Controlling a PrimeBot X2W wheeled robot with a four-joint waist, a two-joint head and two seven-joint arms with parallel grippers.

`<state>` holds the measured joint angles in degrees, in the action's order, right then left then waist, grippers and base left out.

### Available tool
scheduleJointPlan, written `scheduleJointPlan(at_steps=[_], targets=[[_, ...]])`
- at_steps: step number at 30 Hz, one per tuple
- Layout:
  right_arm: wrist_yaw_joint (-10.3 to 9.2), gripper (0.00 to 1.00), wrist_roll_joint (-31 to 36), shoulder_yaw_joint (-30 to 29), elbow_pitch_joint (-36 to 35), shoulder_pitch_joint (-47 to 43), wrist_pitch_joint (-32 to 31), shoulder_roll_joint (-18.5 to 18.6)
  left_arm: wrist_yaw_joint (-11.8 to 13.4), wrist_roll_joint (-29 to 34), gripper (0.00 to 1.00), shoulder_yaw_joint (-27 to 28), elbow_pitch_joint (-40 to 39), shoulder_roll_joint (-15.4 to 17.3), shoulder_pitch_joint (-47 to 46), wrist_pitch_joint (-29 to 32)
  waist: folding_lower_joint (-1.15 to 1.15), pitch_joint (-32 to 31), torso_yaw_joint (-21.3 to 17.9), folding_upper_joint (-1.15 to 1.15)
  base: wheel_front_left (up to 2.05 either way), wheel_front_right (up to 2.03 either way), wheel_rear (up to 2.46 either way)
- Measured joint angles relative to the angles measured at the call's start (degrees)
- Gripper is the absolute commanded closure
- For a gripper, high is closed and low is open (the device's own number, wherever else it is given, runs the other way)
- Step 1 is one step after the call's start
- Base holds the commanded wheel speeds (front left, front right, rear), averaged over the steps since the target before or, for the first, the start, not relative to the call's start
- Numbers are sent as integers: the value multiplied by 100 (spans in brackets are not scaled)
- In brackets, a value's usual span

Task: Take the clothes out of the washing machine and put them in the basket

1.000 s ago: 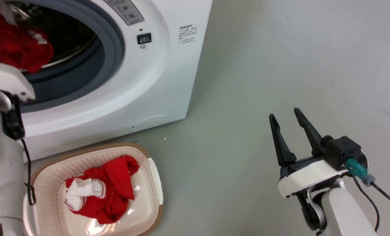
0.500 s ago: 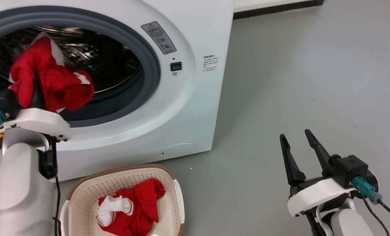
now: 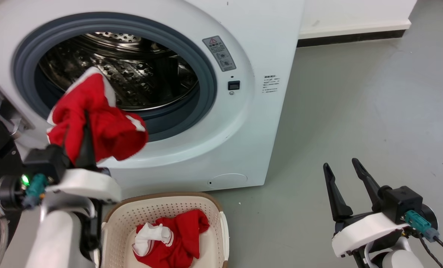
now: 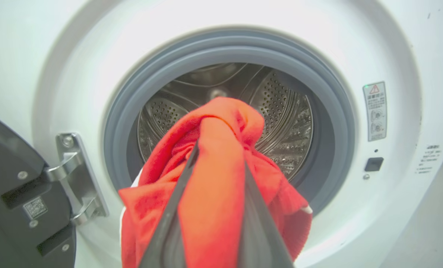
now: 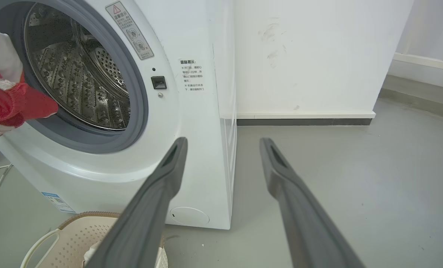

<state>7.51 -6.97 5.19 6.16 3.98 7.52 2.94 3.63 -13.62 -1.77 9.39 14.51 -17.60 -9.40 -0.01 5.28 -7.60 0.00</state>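
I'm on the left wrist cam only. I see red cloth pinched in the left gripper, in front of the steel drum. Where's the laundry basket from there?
Observer: In the head view, the cream perforated plastic basket with the brown rim stands on the floor in front of the white front-loading washing machine. It is lower in that view than the left gripper holding the red-and-white cloth, and slightly to the right. I cannot tell whether it is straight underneath.
Operator: Anything in it?
Observer: One crumpled red garment with a white panel.
Operator: Right arm?
Observer: The right gripper is open and empty over the grey floor, apart from the machine.
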Motion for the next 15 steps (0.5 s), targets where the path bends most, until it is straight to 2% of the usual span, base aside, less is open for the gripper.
scheduleJointPlan(at_steps=[8,12,15], targets=[[0,0,66,31,-169,-80,-111,0,220,-4,100,-376,-1316,-366,1228,528,0,10,256,0,0,0,0],[0,0,110,47,-231,-93,-155,0,318,-75,100,-504,-1635,-489,1722,681,0,94,310,0,0,0,0],[0,0,174,57,-285,-91,-200,0,349,-164,100,-594,-1574,-633,2019,762,1,218,341,0,0,0,0]])
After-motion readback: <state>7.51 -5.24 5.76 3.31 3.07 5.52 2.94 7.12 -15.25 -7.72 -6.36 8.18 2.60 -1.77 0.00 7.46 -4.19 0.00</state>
